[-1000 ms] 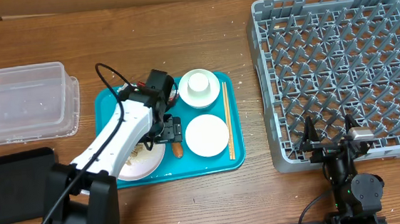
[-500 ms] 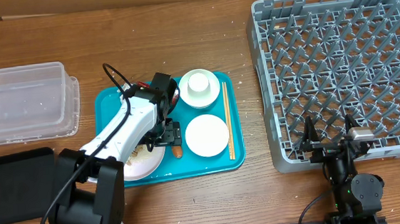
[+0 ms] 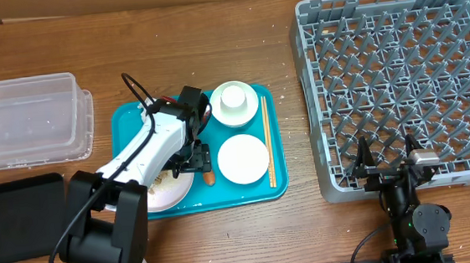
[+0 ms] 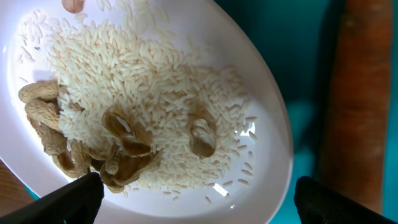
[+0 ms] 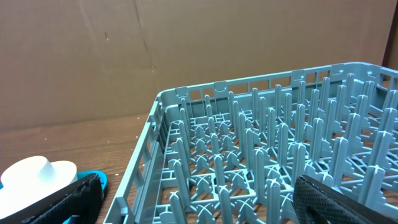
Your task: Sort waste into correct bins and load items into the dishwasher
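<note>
- While you hold the left fingers over the large plate, they stand spread as wide as they go with nothing between them. Only their dark tips show, at the lower corners of the wrist view.
- Food scraps, rice with brown pieces, lie on the plate directly below and a little ahead of the gap. I judge a plain descent would reach them.
- Your carrot lies on the teal tray just beside the plate's rim. It is in line with the finger at the right edge of the wrist view, not in the gap. Its long axis runs away from the camera, across the closing direction, so a sideways shift should set up a pinch.
- Right fingers hang wide and empty by the near edge of the dish rack, well apart from the tray, so the left arm is plainly nearer.
</note>
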Controlling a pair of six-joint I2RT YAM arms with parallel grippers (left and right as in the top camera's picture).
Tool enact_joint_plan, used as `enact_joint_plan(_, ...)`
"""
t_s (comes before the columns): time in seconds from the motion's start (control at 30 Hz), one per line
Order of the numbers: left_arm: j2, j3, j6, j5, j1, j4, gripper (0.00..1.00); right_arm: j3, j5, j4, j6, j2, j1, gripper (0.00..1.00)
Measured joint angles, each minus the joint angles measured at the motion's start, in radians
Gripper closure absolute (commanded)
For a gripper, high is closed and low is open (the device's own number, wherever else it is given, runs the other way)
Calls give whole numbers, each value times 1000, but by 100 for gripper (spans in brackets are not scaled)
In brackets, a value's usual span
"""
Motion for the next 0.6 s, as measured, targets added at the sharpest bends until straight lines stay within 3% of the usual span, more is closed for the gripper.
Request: enact_joint_plan(0.6, 24, 0, -16, 37, 0, 29, 0, 0, 0, 0, 0, 0, 0, 0)
